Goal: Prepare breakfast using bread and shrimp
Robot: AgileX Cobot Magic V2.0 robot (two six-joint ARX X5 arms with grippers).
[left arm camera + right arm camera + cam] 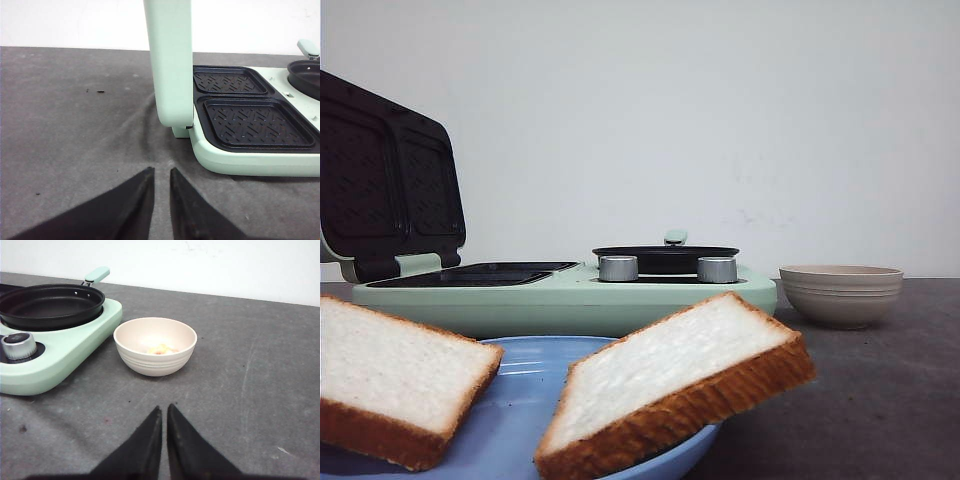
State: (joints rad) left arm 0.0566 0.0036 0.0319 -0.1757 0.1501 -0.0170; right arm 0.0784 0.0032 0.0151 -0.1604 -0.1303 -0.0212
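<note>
Grey tabletop (260, 390) carries two white bread slices (670, 385), lower frame. Left gripper (160, 200) and right gripper (164, 440) clenched, empty. Task unstarted; next: grasp bread.

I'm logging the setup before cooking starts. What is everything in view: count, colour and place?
bread slices: two, white with golden-brown crust, on the blue plate nearest the camera; second slice overhangs the plate's right rim.
blue plate: one, light blue, in front of the breakfast maker.
breakfast maker: one, mint green, mid-table, lid open, two dark grill plates empty.
frying pan: one, black, empty, on the maker's right side.
knobs: two, silver, on the maker's front.
bowl: one, cream, right of the maker.
shrimp: a few pinkish-orange pieces, inside the bowl.
left gripper: black, nearly shut, empty, above the table.
right gripper: black, shut, empty, facing the bowl.
</note>
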